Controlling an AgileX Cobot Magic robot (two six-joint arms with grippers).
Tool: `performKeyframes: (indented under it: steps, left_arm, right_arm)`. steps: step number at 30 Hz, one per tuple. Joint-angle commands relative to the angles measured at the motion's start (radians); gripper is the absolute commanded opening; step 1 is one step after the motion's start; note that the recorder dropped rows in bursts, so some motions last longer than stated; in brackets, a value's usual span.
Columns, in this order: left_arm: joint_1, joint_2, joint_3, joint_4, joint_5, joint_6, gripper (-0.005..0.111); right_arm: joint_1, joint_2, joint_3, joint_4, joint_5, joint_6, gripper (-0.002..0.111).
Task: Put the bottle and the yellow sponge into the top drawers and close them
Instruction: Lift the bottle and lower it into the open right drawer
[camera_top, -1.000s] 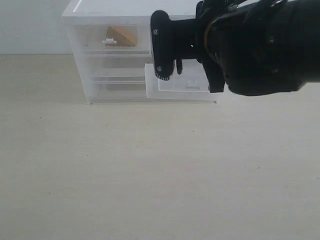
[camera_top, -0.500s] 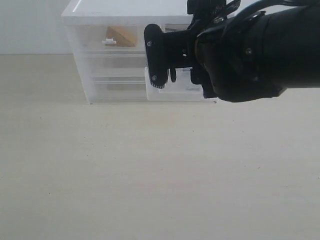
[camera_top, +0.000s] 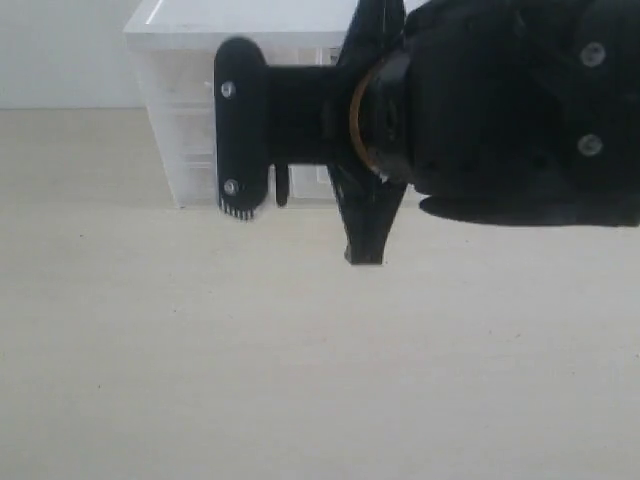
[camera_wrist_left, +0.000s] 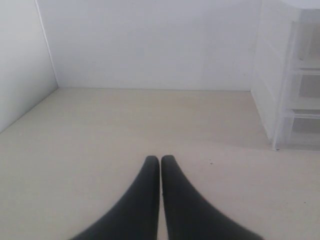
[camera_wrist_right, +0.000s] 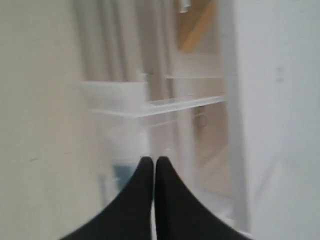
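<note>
In the exterior view my right arm (camera_top: 480, 110) fills the upper right and hides most of the white-topped cabinet (camera_top: 170, 60), both top drawers and the yellow sponge. In the right wrist view my right gripper (camera_wrist_right: 154, 160) is shut and empty, its tips just short of a pulled-out clear drawer (camera_wrist_right: 117, 100). A blurred teal patch, the bottle's label (camera_wrist_right: 121, 175), shows through that drawer's wall. The yellow sponge (camera_wrist_right: 199, 27) shows behind translucent plastic farther along the cabinet. My left gripper (camera_wrist_left: 160, 159) is shut on nothing, well above the bare tabletop.
The cabinet (camera_wrist_left: 285, 75) stands off to one side of the left gripper, with a white wall (camera_wrist_left: 150, 45) behind. Beige tabletop (camera_top: 300, 360) stretches in front of the cabinet in the exterior view.
My right arm has swung left and closer to the exterior camera. It now covers the sponge drawer and the pulled-out drawer that showed before.
</note>
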Motion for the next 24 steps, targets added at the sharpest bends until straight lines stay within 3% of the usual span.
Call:
performKeyframes:
  steps: [1,4,10,17,24]
  left_arm:
    - [-0.002,0.004,0.003,-0.007,-0.004,-0.009,0.004]
    - [-0.002,0.004,0.003,-0.007,-0.004,-0.009,0.004]
    - [-0.002,0.004,0.003,-0.007,-0.004,-0.009,0.004]
    - [-0.002,0.004,0.003,-0.007,-0.004,-0.009,0.004]
    - [-0.002,0.004,0.003,-0.007,-0.004,-0.009,0.004]
  right_arm:
    - [-0.003,0.036,-0.003,0.446,0.005,-0.38,0.0]
    - [-0.014,0.072,-0.003,0.434,0.031,-0.376,0.0]
    - [-0.12,0.123,-0.003,0.164,-0.01,-0.09,0.0]
    - [-0.226,0.123,-0.003,0.017,-0.107,0.115,0.0]
    - [-0.27,0.123,-0.003,-0.218,-0.133,0.415,0.0]
